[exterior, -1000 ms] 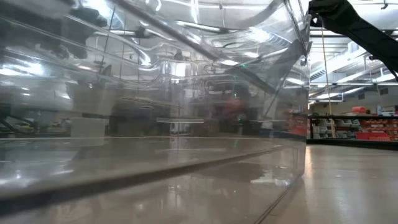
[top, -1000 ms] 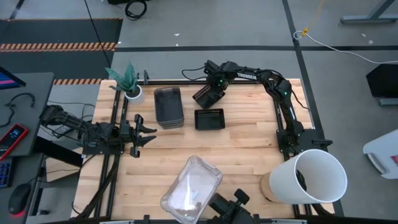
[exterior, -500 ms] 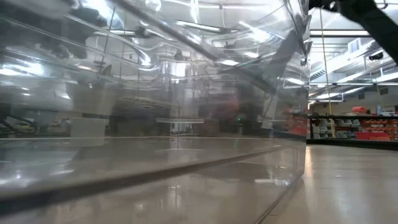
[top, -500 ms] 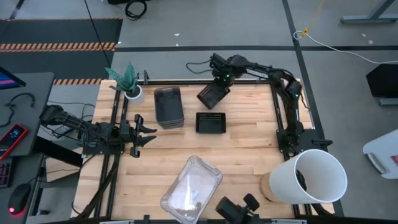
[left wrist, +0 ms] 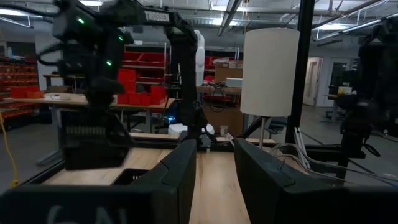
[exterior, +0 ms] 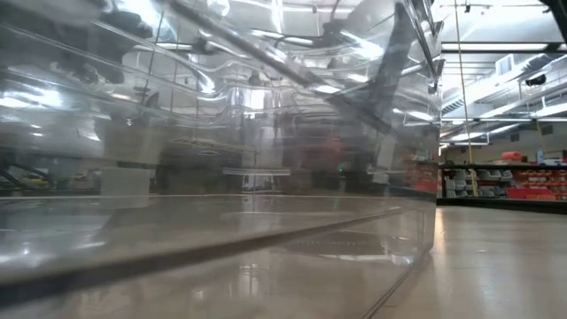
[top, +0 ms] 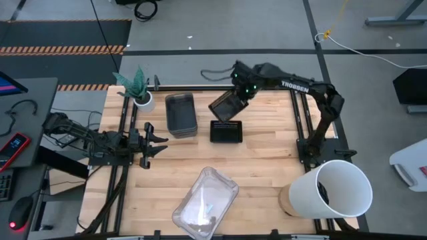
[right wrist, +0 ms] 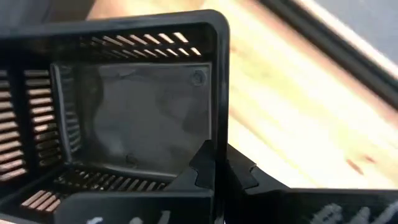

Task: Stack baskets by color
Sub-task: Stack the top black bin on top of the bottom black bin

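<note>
Overhead, the right gripper [top: 235,101] is clamped on the rim of a black lattice basket [top: 225,107], holding it tilted in the air above the far middle of the wooden table [top: 267,160]; in the right wrist view its fingers [right wrist: 208,168] pinch one wall of that basket [right wrist: 124,106], whose slotted sides and plain floor face the camera. Directly under and just toward the near side of it, a second black lattice basket [top: 225,131] sits upright on the table, apart from the held one. To its left stands a stack of smoky grey baskets [top: 180,115], near the small white plant pot [top: 142,100] at the far left corner. A clear basket stack [top: 205,203] lies at an angle at the near edge, pressed so close to the low camera that its transparent walls [exterior: 221,159] fill most of that view. The left gripper [top: 159,140] rests at the left edge with its fingers [left wrist: 180,180] parted and nothing between them. The big white bucket [top: 337,189] occupies the near right corner. Bare board lies between the grey stack, the clear stack and the bucket, and along the right side beneath the right arm.
</note>
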Motion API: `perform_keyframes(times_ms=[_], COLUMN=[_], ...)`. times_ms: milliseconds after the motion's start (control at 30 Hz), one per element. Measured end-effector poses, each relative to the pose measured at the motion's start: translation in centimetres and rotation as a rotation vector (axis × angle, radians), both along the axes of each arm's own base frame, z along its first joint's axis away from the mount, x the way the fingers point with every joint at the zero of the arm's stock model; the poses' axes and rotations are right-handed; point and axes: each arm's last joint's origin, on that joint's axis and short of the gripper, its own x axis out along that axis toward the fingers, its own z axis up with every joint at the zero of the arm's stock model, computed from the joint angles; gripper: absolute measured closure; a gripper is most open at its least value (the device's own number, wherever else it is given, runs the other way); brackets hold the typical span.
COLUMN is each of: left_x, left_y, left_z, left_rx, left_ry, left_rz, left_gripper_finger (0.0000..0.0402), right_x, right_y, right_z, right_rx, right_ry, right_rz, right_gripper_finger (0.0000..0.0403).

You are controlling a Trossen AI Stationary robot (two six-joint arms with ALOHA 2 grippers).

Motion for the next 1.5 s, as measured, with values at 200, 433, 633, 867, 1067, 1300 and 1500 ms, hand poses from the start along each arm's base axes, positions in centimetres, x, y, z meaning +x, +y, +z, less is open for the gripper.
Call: perform_keyframes(times_ms=[200,433,633,867,1067,1300,1500], left_x=[0.0,0.0,0.0,0.0,0.0,0.0,0.0], left_y=[0.0,0.0,0.0,0.0,0.0,0.0,0.0], left_z=[0.0,0.0,0.0,0.0,0.0,0.0,0.0], left_rx=[0.0,0.0,0.0,0.0,0.0,0.0,0.0], left_ry=[-0.001,-0.001,0.0,0.0,0.0,0.0,0.0], left_rz=[0.0,0.0,0.0,0.0,0.001,0.0,0.0], left_gripper_finger=[0.0285,0.0285,0.0285,0.0285,0.0285,0.0285,0.0285], right_x=[0.5,-0.1,-0.5,-0.3,0.1,0.3,0.5], right_y=[2.6,3.2,3.5,4.1,5.0,6.8,7.9], right_z=[-3.4,-5.0,-5.8,-5.7,-5.8,-6.0,-6.0], right_rx=[-0.046,0.038,0.136,0.228,0.222,0.174,0.137], right_ry=[-0.039,-0.194,-0.176,-0.205,-0.198,-0.137,-0.137], right_rz=[0.046,-0.093,-0.194,-0.235,-0.272,-0.366,-0.491], right_gripper_finger=[0.0398,0.0398,0.0395,0.0396,0.0396,0.0396,0.0396])
